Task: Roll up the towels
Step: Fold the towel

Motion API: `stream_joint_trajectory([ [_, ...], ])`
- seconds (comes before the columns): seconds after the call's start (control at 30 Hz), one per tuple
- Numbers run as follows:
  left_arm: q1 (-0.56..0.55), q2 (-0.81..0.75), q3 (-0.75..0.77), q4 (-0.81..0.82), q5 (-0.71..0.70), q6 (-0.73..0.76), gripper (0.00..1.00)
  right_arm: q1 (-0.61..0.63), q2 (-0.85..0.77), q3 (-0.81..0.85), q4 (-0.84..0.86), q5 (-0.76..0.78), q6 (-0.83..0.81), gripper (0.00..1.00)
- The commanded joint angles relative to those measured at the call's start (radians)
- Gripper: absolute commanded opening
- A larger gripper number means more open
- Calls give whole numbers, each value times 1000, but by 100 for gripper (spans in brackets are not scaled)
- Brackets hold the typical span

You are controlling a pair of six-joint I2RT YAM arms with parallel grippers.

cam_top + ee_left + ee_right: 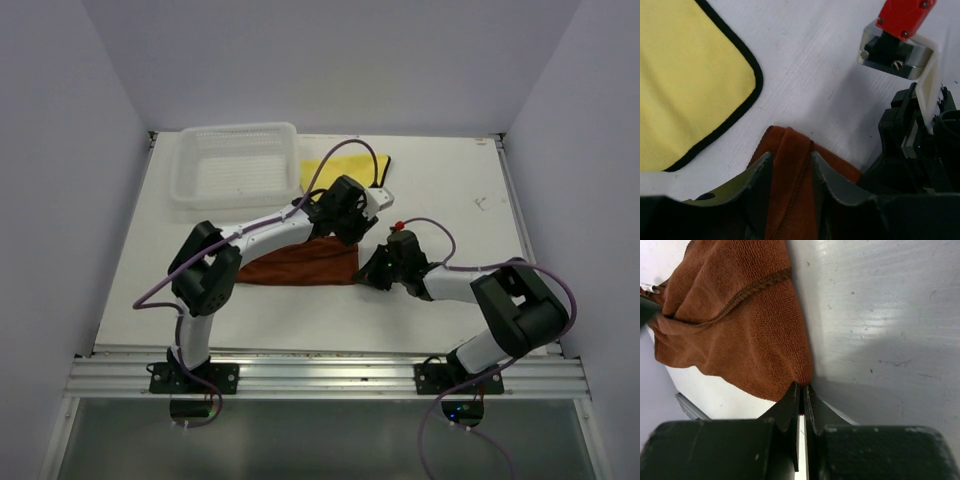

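Note:
The rust-brown towel (300, 265) lies folded in the middle of the table. My left gripper (348, 232) sits at its far right corner, jaws partly open above the towel (790, 180). My right gripper (372, 270) is at the near right corner, jaws pinched shut on the towel's edge (740, 315). The yellow towel (335, 170) with a dark hem lies flat behind the left arm and fills the upper left of the left wrist view (685, 80).
A white mesh basket (238, 165) stands at the back left, touching the yellow towel's left side. The right arm's red-capped wrist (902, 30) shows close to the left gripper. Walls enclose the table on three sides.

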Motion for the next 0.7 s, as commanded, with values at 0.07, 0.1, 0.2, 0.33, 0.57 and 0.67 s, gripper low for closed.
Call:
stream_joint_trajectory([
  [0.07,-2,-5,-40,90,158,70,33,-3,32,-24,47,-35,25,0],
  [0.1,-2,-1,-57,102,169,67,30,-7,33,-25,47,-37,27,0],
  [0.2,-1,-7,-106,165,212,63,30,-11,26,-26,44,-41,25,0],
  [0.33,-1,-20,-143,221,249,60,32,-14,19,-24,30,-43,19,0],
  [0.57,-1,9,-150,225,248,78,31,-18,18,-42,44,-50,23,0],
  [0.67,-1,19,-147,228,223,90,30,-20,15,-50,47,-49,25,0],
])
